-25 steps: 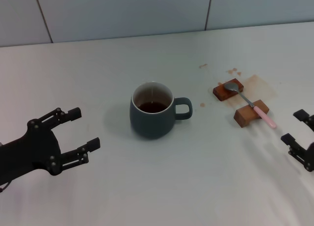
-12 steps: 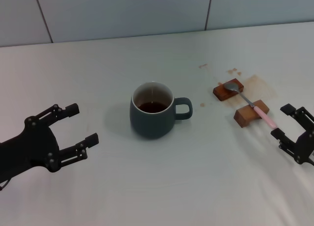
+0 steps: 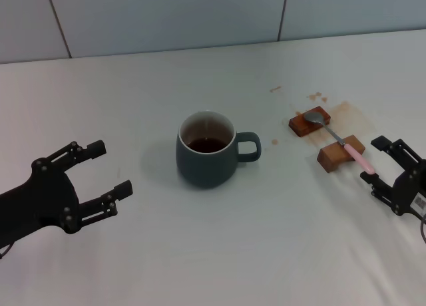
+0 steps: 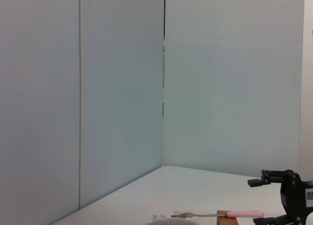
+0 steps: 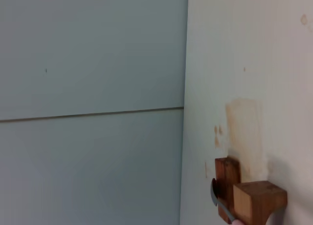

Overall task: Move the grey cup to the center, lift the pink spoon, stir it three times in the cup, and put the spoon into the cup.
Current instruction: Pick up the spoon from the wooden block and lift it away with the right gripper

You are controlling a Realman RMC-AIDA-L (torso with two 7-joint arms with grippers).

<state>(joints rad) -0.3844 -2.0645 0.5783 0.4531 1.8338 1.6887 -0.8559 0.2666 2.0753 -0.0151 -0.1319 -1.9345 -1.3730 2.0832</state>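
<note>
Your right gripper (image 3: pixel 374 160) sits spread wide just beside the spoon's handle end.

The cup (image 3: pixel 207 150) stands upright mid-table (image 3: pixel 200 253), dark liquid inside, handle toward your right. The spoon (image 3: pixel 341 141) lies across two wooden blocks (image 3: pixel 341 153), bowl over the far one, pink handle sticking out past the near one toward your right gripper, whose fingers are apart and not touching it. A brown stain (image 3: pixel 351 117) marks the table by the blocks. Your left gripper (image 3: pixel 112 171) hovers left of the cup, well apart, fingers wide, holding nothing.
</note>
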